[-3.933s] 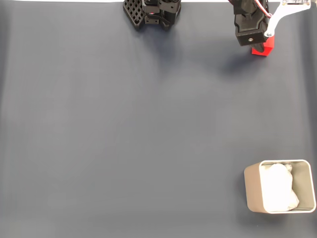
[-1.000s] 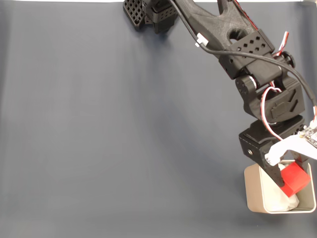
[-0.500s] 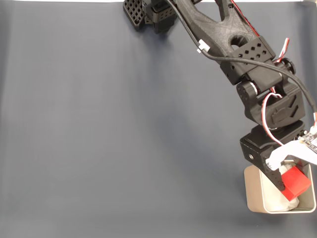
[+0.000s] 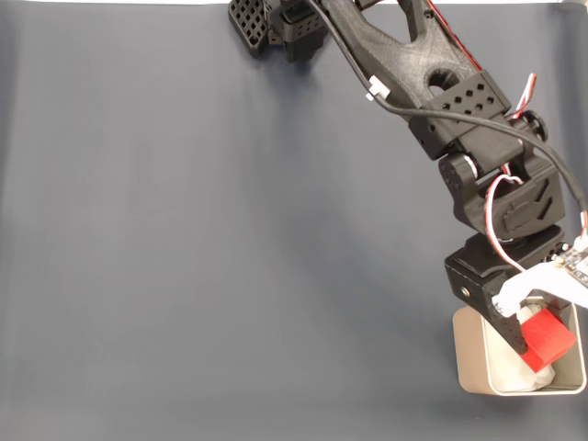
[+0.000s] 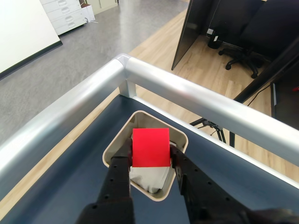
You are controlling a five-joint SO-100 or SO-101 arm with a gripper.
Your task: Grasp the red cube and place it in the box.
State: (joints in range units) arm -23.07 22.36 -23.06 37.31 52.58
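The red cube is held between my gripper's fingers, above the open top of the box. My gripper is shut on it. The box is beige with rounded corners and sits at the table's lower right in the fixed view. Its white lining shows under the cube. In the wrist view the cube hangs over the middle of the box. The black arm reaches down from the top of the fixed view.
The table has a dark blue-grey mat. A silver rail runs along the table's corner close behind the box in the wrist view. The arm's base stands at the mat's top edge.
Since 3.9 s ago the arm has carried the cube from the mat's top right to over the box. In the last second it shifted slightly down and right.
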